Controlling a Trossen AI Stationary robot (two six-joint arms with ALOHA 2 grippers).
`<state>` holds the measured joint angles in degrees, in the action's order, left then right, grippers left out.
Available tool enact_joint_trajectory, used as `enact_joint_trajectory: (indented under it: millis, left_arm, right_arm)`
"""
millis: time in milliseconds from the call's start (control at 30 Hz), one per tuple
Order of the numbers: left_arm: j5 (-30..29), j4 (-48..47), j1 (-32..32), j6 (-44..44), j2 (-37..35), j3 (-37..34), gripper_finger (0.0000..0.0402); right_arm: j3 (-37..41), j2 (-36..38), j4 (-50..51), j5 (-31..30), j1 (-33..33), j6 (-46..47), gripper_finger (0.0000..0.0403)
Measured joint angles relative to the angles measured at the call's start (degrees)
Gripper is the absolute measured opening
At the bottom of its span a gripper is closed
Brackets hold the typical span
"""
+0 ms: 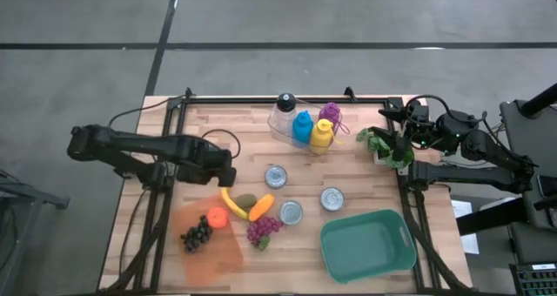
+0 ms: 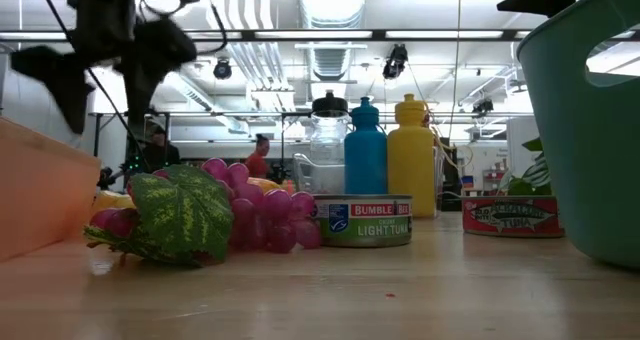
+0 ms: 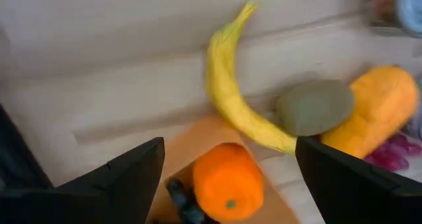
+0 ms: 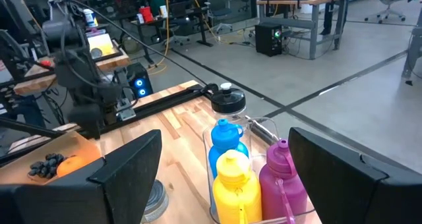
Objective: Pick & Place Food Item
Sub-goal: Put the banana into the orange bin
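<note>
A yellow banana (image 3: pixel 227 92), a green-brown kiwi (image 3: pixel 314 107) and an orange-yellow fruit (image 3: pixel 377 115) lie together on the wooden table. Beside them an orange (image 3: pixel 227 181) and black grapes (image 1: pixel 197 235) rest in an orange bin (image 1: pixel 209 252). Purple grapes with a green leaf (image 2: pixel 200 215) lie near the cans. My left gripper (image 1: pixel 224 176) hangs open above the banana and orange, fingers pointing down, touching nothing; the wrist view shows it (image 3: pixel 229 145) with both fingers apart. My right gripper (image 4: pixel 224 141) waits open at the table's right edge, raised and level.
A teal bin (image 1: pixel 367 244) stands at the near right. Three cans (image 1: pixel 276 176) (image 1: pixel 291 212) (image 1: pixel 332 198) stand mid-table. A clear holder with blue, yellow and purple bottles (image 1: pixel 305 126) sits at the far middle. A green leafy item (image 1: pixel 389 148) lies by the right arm.
</note>
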<state>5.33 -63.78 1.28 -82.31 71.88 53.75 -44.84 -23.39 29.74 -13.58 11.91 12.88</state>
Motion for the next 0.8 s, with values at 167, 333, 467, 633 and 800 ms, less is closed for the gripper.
enact_joint_trajectory:
  millis: [167,333,467,633,800]
  left_arm:
    - [1.7,11.3,-0.2,-6.7,0.0,-6.6,0.0345]
    - [1.8,20.6,-0.5,-13.4,0.0,-11.6,0.0345]
    - [1.9,20.6,-0.5,-20.1,0.0,-14.6,0.0345]
    - [2.2,23.6,-0.5,-23.7,0.0,-16.4,0.0345]
    - [3.0,23.9,-0.5,-26.0,1.4,-16.6,0.0345]
  right_arm:
    - [0.0,0.0,0.0,0.0,0.0,0.0,0.0329]
    - [0.0,0.0,0.0,0.0,0.0,0.0,0.0329]
    - [0.0,0.0,0.0,0.0,0.0,0.0,0.0329]
    - [0.0,0.0,0.0,0.0,0.0,0.0,0.0329]
    - [0.0,0.0,0.0,0.0,0.0,0.0,0.0329]
